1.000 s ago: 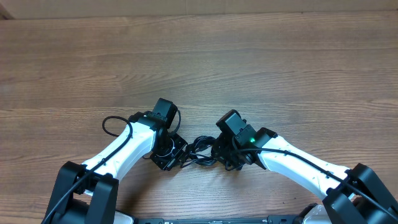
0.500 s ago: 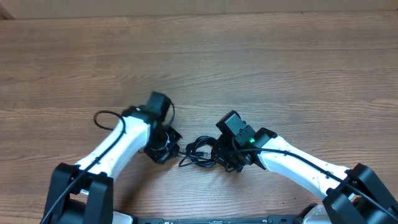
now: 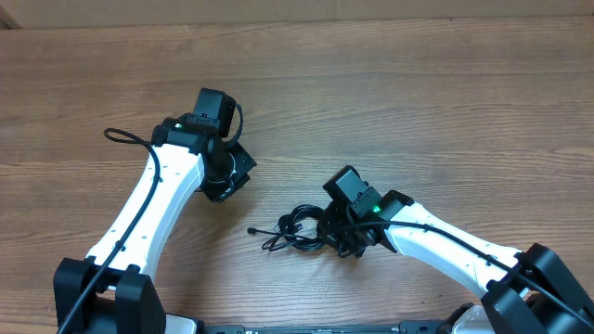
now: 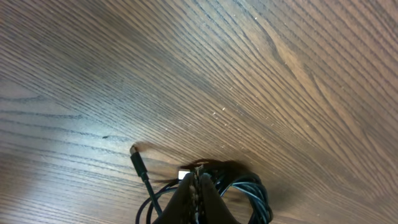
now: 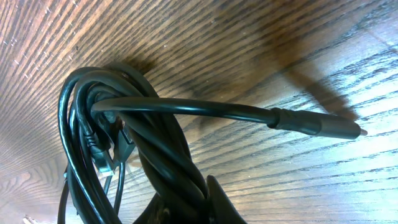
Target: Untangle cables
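The cables point(image 3: 295, 232) lie as a small coiled black bundle on the wooden table, front centre. One loose strand ends in a black plug point(image 3: 252, 229) pointing left. My right gripper point(image 3: 336, 239) is shut on the bundle's right side; in the right wrist view its fingers point(image 5: 193, 200) clamp twisted strands point(image 5: 93, 124), and a plug point(image 5: 317, 126) sticks out to the right. My left gripper point(image 3: 225, 183) is shut and empty, up and left of the bundle. In the left wrist view its fingertips point(image 4: 196, 186) stand in front of the coil point(image 4: 252, 193), the black plug point(image 4: 137, 163) and a silvery tip point(image 4: 185, 175).
The brown wooden table point(image 3: 418, 111) stretches back to its far edge point(image 3: 297, 20). A thick black wire loop point(image 3: 119, 137) of my left arm sticks out to the left.
My left arm has pulled away from the bundle, up and to the left. One strand with its plug now lies drawn out to the left. My right gripper has stayed put on the bundle.
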